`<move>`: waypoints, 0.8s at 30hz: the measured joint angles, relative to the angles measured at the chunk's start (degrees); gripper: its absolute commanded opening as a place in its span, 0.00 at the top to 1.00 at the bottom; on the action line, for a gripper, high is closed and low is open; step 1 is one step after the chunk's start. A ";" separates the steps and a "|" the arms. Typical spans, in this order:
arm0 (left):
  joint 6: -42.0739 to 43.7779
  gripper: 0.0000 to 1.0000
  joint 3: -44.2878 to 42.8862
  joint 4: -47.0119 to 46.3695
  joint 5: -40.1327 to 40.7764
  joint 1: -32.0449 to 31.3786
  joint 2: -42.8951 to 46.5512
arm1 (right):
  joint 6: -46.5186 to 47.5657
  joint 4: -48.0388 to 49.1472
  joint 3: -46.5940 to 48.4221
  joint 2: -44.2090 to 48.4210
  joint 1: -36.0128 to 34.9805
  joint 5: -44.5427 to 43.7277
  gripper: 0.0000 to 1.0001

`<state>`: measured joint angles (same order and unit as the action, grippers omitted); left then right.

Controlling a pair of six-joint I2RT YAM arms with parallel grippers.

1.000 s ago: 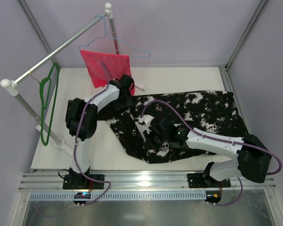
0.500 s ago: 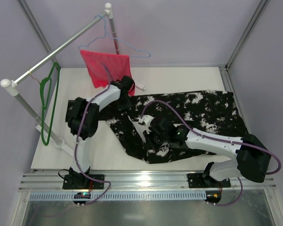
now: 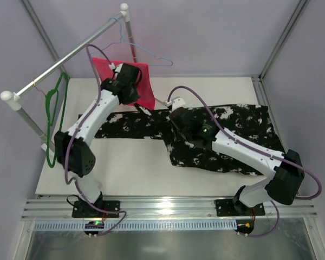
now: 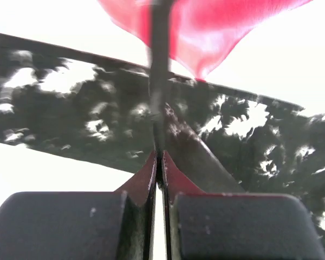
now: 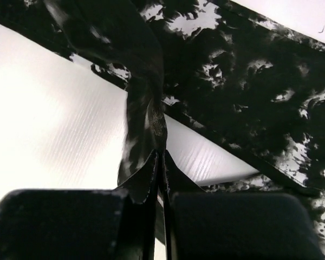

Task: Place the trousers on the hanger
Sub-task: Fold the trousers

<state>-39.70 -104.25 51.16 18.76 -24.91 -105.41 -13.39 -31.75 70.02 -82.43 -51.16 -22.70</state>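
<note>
Left jaws pressed together on a thin raised fold of the trousers [image 4: 249, 135]; the wrist view is blurred and the fold hard to read. Right jaws pinch a twisted ridge of the same cloth. From above, the wrists hide both tips. Left arm [image 3: 92, 122] reaches far; right arm [image 3: 244, 151] is raised. The trousers spread over the white surface [image 3: 130, 173] beneath the jaws. The green hanger [image 3: 57, 116] is on the rail [image 3: 65, 57], well left.
</note>
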 measured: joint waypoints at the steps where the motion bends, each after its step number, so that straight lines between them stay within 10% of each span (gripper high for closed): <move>1: -0.04 1.00 2.45 -0.76 1.11 0.15 3.34 | -0.37 -0.11 -0.15 0.63 0.02 -0.37 0.96; 12: -3.96 1.00 43.28 -2.58 5.99 0.02 22.69 | -8.63 12.68 -24.90 4.70 -4.96 21.53 0.88; 24: -7.04 1.00 52.96 -1.46 13.29 0.02 28.50 | -14.14 20.61 -29.86 4.46 -6.21 35.04 0.58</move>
<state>-46.74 -51.29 49.69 32.05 -24.88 -76.90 -27.53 -11.14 40.16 -77.97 -57.36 12.34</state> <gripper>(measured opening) 0.006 0.383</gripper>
